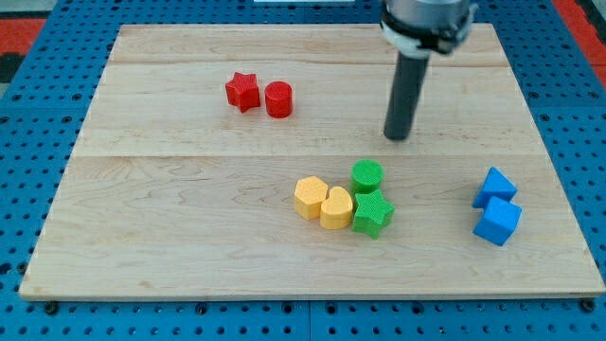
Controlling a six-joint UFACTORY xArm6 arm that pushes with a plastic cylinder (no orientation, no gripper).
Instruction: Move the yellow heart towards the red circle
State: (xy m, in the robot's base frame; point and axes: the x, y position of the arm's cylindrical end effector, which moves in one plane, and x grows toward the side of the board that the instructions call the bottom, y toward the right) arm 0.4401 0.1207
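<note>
Surface: pale wooden board (189, 237) made of long planks, lying on a blue pegboard table (28, 114) dotted with holes; a strip of red shows at the view's top corners.
Yellow heart (335, 208): low on the board, a little to the view's right of centre, in the middle of a tight cluster.
Its neighbours: a yellow hexagon-like block (310, 198) touches it on the view's left; a green star (372, 213) presses against it on the view's right; a green cylinder (367, 176) sits just above the star, touching it.
Red circle (278, 99): a short red cylinder in the upper part of the board, to the view's left of centre, well apart from the heart.
Beside the circle: a red star (242, 92) just to its left, the two about touching.
In the way: the yellow hexagon-like block lies on the heart's upper-left side, roughly towards the red pair; bare wood fills the stretch beyond it.
Far side: two blue blocks (496, 204), angular in shape, stacked one above the other near the view's right edge, touching each other.
Arm: a dark rod comes down from a black-and-white collar at the view's top, nearly upright.
My tip (398, 137): on bare wood, above and to the right of the green cylinder, near it but clear of every block.
Fingers: none on this rod, so nothing is held.
</note>
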